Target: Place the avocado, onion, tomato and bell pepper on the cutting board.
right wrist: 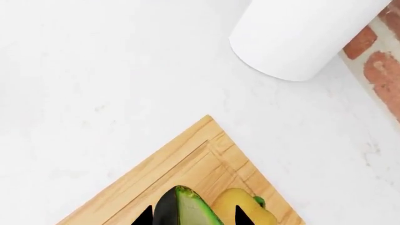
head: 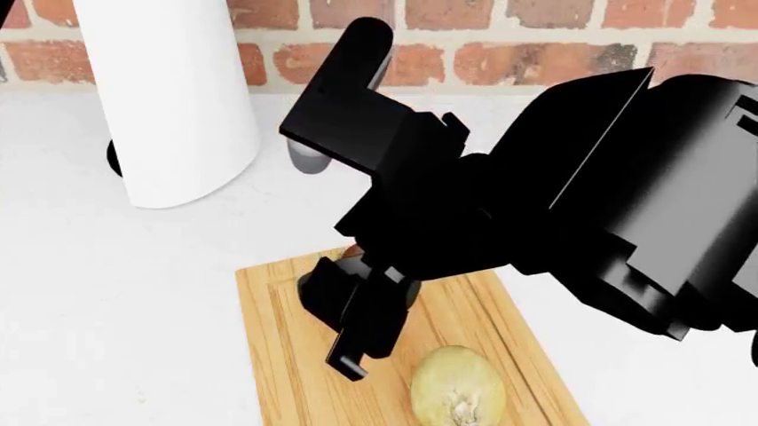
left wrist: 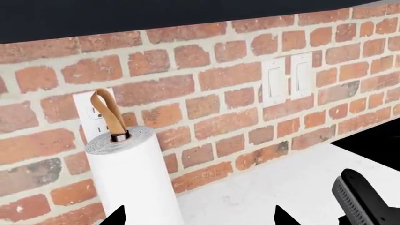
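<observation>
On the cutting board (head: 284, 355), at its 5 o'clock corner in the head view: onion (head: 457, 387) already sitting, rooty tuft facing the camera. Over the board's far end, right wrist view showing the avocado (right wrist: 187, 208) between the right gripper (right wrist: 192, 216) fingertips, skin on one side, green flesh on the other; looking held, fingers closed about halfway onto it, though contact not fully confirmable at the frame edge. Bell pepper (right wrist: 240, 206) lying on the board just beside the avocado, at about 3 o'clock of it in that view.

Progress estimate: onion and pepper done, avocado hovering at or near release, tomato not showing in any view, so likely still to fetch. Judging roughly half to three quarters complete.

Moving outward: right arm blocking roughly a third of the head view, hiding the board's far end. Paper towel roll (head: 166, 98) standing at 11 o'clock of the board, well apart, against the brick wall (left wrist: 206, 84).

Left gripper (left wrist: 200, 218) pointing at the wall, tips spread wide, holding nothing.
</observation>
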Tool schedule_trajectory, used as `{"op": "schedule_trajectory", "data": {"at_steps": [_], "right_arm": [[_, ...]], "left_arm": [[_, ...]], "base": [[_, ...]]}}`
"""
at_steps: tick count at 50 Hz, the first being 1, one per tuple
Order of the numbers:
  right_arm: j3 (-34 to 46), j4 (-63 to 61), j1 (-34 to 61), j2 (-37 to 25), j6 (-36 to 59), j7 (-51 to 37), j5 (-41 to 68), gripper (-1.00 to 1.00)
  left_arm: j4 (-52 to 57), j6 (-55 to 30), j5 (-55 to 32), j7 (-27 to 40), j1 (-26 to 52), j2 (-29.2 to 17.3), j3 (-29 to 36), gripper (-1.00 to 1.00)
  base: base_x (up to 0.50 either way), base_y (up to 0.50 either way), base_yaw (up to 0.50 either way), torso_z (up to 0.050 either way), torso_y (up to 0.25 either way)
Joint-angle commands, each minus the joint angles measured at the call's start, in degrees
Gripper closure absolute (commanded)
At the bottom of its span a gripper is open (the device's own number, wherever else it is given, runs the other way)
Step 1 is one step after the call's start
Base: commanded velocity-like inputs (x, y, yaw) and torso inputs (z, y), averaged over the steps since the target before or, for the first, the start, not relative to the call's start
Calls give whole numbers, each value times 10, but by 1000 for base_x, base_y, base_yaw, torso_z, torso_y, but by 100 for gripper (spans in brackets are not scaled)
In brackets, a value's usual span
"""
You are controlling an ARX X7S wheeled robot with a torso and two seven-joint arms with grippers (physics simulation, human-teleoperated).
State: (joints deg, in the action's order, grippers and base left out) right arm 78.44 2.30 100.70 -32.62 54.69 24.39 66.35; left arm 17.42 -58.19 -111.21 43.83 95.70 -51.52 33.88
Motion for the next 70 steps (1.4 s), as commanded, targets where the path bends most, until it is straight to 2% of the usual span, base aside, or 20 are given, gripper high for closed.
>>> {"op": "schedule_trajectory", "data": {"at_steps": [1,2,17,26,42,52,61,67,70], "right_arm": [[-4,-1,2,-1,-3,7,-7,100],[-4,5,2,1,-3,2,-9,-100],[-6,-9,18,-8,7,3,-8,-100],[-24,-34,70,-31,31,2,2,-100],[-89,-122,95,-108,61,-98,80,-100],[-145,-190,113,-160,77,-209,178,-100],[-187,-251,121,-210,70,-349,295,-100],[-200,-285,102,-251,26,-487,379,-100],[-203,-300,98,-263,16,-518,394,-100]], "left_arm": [[1,1,-1,0,-1,-2,1,-100],[1,0,-2,1,0,-2,1,-100],[1,0,-5,2,5,-2,1,-100],[-2,-2,-6,2,11,1,3,-100],[-3,-5,-10,5,17,8,8,-100],[4,-1,-18,9,11,4,8,-100],[17,-1,-41,21,13,-7,8,-100],[25,-1,-54,25,10,-13,7,-100],[22,-2,-59,28,12,-13,10,-100]], "base": [[0,0,0,0,0],[0,0,0,0,0],[0,0,0,0,0],[0,0,0,0,0],[0,0,0,0,0],[0,0,0,0,0],[0,0,0,0,0],[0,0,0,0,0],[0,0,0,0,0]]}}
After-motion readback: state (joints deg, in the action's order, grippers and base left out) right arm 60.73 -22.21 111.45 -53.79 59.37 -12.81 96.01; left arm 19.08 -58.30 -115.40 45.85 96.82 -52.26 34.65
